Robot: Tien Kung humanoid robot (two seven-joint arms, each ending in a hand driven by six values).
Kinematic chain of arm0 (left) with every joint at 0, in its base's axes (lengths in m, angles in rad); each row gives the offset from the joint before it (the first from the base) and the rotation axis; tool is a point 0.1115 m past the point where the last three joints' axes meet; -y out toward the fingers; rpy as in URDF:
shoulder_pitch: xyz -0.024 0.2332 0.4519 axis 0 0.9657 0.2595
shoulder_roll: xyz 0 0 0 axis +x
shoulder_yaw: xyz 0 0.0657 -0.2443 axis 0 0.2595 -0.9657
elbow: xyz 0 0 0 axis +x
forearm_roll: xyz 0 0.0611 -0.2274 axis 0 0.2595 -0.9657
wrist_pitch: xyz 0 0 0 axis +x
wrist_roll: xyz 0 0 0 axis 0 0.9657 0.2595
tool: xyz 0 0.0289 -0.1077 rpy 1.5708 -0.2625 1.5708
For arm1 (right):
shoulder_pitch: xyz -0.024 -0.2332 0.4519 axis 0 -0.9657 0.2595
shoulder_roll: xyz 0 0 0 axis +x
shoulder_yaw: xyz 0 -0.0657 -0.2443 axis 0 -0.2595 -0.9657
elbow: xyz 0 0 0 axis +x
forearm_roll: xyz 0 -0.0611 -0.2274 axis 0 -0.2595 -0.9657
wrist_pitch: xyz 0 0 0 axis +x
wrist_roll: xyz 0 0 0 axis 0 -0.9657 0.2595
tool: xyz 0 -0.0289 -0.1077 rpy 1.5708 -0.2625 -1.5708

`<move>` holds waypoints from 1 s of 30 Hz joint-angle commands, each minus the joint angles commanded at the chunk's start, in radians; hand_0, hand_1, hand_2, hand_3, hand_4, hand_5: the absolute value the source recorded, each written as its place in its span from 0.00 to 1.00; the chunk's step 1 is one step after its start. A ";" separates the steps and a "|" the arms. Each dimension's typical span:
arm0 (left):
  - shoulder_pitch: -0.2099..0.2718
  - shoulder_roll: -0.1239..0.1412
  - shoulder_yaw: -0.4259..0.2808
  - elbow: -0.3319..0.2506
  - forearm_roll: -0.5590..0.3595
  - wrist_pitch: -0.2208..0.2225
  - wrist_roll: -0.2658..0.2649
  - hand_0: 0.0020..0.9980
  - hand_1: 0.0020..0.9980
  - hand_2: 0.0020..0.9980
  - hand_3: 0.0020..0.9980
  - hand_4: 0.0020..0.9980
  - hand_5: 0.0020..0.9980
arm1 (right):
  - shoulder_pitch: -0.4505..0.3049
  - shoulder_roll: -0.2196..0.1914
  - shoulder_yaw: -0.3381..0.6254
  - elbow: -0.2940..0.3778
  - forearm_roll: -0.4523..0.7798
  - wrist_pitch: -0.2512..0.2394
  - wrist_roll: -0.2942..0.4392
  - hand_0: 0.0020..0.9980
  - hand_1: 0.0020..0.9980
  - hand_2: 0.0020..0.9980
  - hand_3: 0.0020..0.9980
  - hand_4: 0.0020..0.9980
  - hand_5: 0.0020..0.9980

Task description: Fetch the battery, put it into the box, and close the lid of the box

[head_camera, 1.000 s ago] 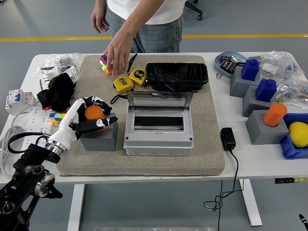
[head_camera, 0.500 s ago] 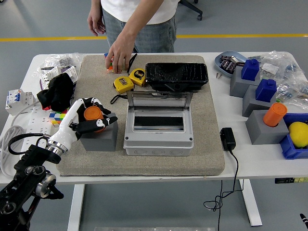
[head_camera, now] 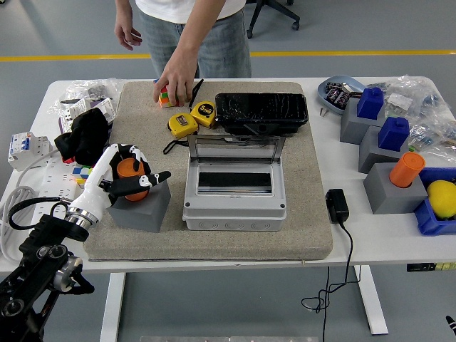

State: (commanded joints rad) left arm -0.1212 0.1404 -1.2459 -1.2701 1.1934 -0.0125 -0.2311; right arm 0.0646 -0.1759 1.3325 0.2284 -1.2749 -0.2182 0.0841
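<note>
An orange cylinder (head_camera: 131,171) stands in the top of a grey block (head_camera: 144,207) on the left of the beige mat. My left hand (head_camera: 130,178) is shut around the cylinder, thumb and fingers wrapping it, one finger pointing right. The block sits skewed under the hand. The grey box (head_camera: 235,206) lies at the mat's middle with its clear lid (head_camera: 237,147) standing open at the back; its inside looks dark. A blue dish (head_camera: 329,97) with small dark items sits at the far right. My right arm is out of view.
A person's hand rests on a colourful cube (head_camera: 167,95) at the mat's back left. Two yellow tape measures (head_camera: 183,125) and a black tray (head_camera: 261,112) lie behind the box. A charger (head_camera: 336,205), grey blocks with blue and orange pieces (head_camera: 407,169) and a blue bin (head_camera: 430,218) stand right.
My left hand has drawn left with the orange cylinder, and the grey block has shifted and skewed with it. The person has stepped left, hand still at the cube.
</note>
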 joint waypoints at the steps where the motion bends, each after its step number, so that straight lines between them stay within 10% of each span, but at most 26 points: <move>1: 0.000 0.000 0.001 0.000 0.001 0.002 -0.001 0.03 0.04 0.10 0.09 1.00 0.00 | 0.000 0.000 0.003 0.000 -0.002 0.000 0.000 0.99 0.94 0.88 0.88 1.00 1.00; 30: -0.058 0.007 0.003 -0.001 -0.064 0.104 -0.053 0.00 0.00 0.04 0.03 1.00 0.00 | 0.005 -0.001 0.023 0.002 -0.011 0.000 -0.001 0.99 0.94 0.88 0.88 1.00 1.00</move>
State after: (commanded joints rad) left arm -0.1795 0.1470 -1.2433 -1.2706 1.1292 0.0919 -0.2843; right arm 0.0695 -0.1772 1.3559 0.2305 -1.2855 -0.2183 0.0830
